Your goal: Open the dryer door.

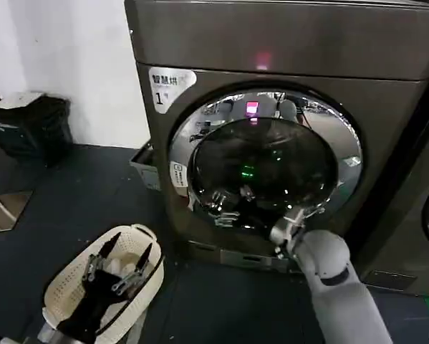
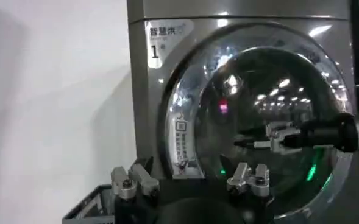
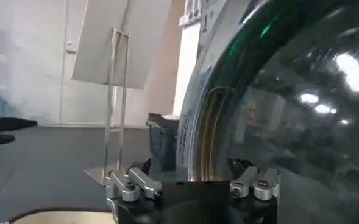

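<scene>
The dryer (image 1: 271, 43) is a big grey-brown front loader with a white "1" sticker and a pink light. Its dryer door (image 1: 266, 163) has a chrome ring around dark bulging glass and looks shut against the front. My right gripper (image 1: 293, 221) is at the door's lower left rim, open. In the right wrist view its jaws (image 3: 194, 176) stand wide apart on either side of the chrome ring's edge (image 3: 205, 134). The left wrist view shows the door (image 2: 258, 91) with the right gripper (image 2: 243, 143) in front of the glass. My left gripper (image 1: 119, 264) hangs open over a basket, holding nothing (image 2: 191, 179).
A white laundry basket (image 1: 60, 290) sits on the dark floor at the lower left. A black bin (image 1: 29, 129) stands by the white wall. A darker neighbouring machine (image 1: 425, 179) adjoins the dryer on the right. A low grey tray (image 1: 144, 163) lies beside the dryer's left side.
</scene>
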{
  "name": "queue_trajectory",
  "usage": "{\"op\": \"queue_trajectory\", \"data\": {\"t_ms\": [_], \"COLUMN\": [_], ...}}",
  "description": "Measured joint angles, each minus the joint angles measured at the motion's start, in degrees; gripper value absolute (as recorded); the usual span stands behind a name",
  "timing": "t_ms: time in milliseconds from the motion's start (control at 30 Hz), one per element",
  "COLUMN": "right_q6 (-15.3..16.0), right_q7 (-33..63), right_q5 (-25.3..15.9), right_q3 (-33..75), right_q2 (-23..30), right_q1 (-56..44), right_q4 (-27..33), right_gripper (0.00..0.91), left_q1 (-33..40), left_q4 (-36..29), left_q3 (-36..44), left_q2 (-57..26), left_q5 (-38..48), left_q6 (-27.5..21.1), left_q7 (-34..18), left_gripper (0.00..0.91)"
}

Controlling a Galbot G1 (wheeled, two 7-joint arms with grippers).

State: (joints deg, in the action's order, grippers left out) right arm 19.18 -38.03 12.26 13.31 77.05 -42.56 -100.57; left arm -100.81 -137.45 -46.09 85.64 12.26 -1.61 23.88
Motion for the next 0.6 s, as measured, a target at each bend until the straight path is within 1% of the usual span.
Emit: {"op": "queue_trajectory", "data": {"t_ms": [467,600], "right_q6": [-0.39,-0.42], "right_q7": [0.07,0.10], "right_q5": [-0.23,-0.23], "right_q3": [-2.77,-3.06], "right_q2": [1.99,2.74], "right_q1": [4.31,5.10], "right_q4": [4.38,5.51], "right_gripper": [0.907,0.907], "left_q1": [-0.24,-0.45], "left_q4": [-0.30,-0.65], "left_q3": [-0.33,-0.46], "left_q2": [0.94,1.09], "left_q5": [0.21,0.16], "left_q6": [-0.02,-0.28], "left_q7": [0.08,0.89], "left_gripper": [0.907,0.907]}}
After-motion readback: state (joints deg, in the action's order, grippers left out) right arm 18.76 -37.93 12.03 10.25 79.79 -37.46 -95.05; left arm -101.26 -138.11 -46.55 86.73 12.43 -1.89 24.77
